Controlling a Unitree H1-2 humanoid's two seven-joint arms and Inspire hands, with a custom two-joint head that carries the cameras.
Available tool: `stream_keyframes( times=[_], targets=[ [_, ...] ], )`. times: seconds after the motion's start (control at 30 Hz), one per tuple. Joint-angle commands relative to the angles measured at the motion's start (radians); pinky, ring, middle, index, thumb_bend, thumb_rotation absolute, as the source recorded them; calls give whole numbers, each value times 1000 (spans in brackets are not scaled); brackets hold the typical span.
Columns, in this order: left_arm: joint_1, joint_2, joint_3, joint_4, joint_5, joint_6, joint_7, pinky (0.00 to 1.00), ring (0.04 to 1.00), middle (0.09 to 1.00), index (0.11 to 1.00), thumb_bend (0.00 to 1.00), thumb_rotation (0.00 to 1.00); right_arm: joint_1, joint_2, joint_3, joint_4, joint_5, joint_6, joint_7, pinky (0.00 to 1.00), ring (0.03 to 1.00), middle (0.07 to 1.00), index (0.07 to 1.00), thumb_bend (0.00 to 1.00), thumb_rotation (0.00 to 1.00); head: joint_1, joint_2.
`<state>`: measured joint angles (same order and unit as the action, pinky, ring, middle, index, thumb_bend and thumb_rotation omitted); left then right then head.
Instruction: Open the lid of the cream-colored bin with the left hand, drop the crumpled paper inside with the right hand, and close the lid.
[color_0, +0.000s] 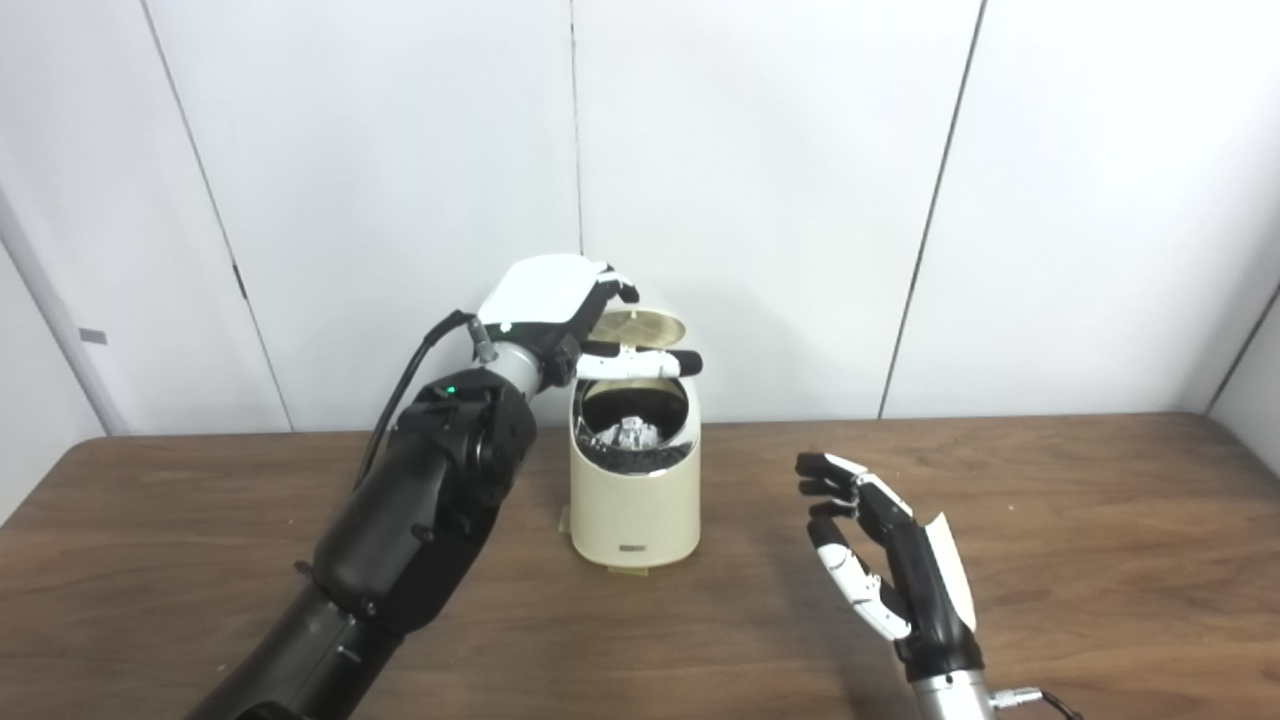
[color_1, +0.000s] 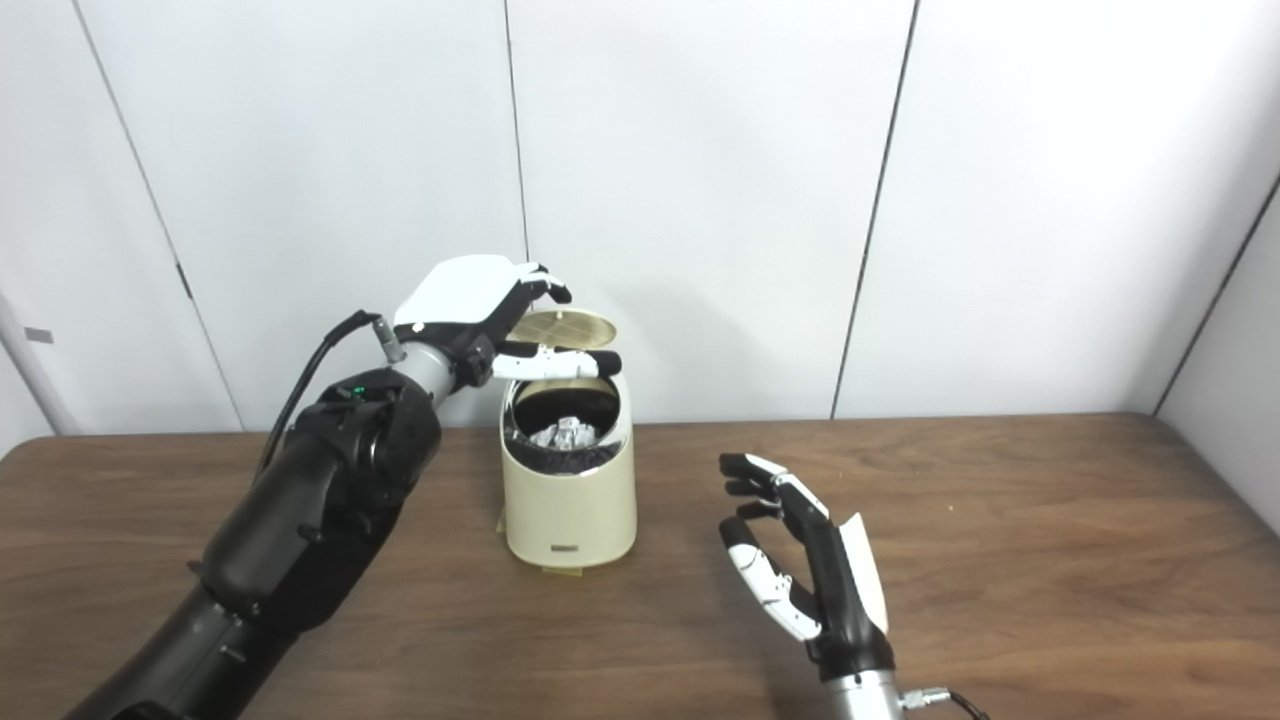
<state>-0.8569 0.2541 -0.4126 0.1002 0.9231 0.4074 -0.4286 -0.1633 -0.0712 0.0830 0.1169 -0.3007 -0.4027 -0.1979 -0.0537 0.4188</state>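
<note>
Left eye view: the left hand (color_0: 560, 310) holds the raised lid (color_0: 640, 328) of the bin (color_0: 634, 500), fingers open at its edge. The lid looks light, stiff plastic.

Right eye view: the paper (color_1: 562, 432) lies inside; the right hand (color_1: 800, 575) hovers empty, fingers apart, above the surface (color_1: 1050, 560).

- Both views look from the robot's head, down and forward over the brown wooden worktop (color_0: 1050, 520), facing a white panelled wall (color_0: 760, 150).
- The right eye view stands a little to the right, so the cream-coloured round bin (color_1: 568, 500) sits further left in it.
- Both are at arm's reach and share nearly the whole scene, arms included.
</note>
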Motion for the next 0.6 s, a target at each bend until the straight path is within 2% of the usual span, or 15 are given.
stream_keyframes(
  times=[0.0, 0.23, 0.37, 0.57],
  targets=[
    [-53, 4, 10, -24, 24, 5, 22, 990, 944, 952, 849, 1000, 941, 28, 21, 10, 47, -19, -30, -11, 621, 721, 756, 745, 244, 763, -1, 1],
    [-51, 18, 7, -43, 32, 1, 8, 999, 952, 953, 850, 1000, 948, 28, 21, 11, 41, -35, -26, -17, 615, 719, 753, 745, 232, 764, -1, 19],
    [-37, 33, -7, -66, 46, -16, -12, 1000, 921, 902, 858, 1000, 975, 27, 25, 11, 37, -30, -19, -14, 619, 718, 753, 746, 238, 774, -2, 26],
    [18, 59, -33, -117, 73, -56, -2, 1000, 917, 863, 861, 1000, 975, 22, 28, 12, 43, -26, -26, -13, 622, 720, 751, 744, 243, 750, -4, 34]
  ],
)
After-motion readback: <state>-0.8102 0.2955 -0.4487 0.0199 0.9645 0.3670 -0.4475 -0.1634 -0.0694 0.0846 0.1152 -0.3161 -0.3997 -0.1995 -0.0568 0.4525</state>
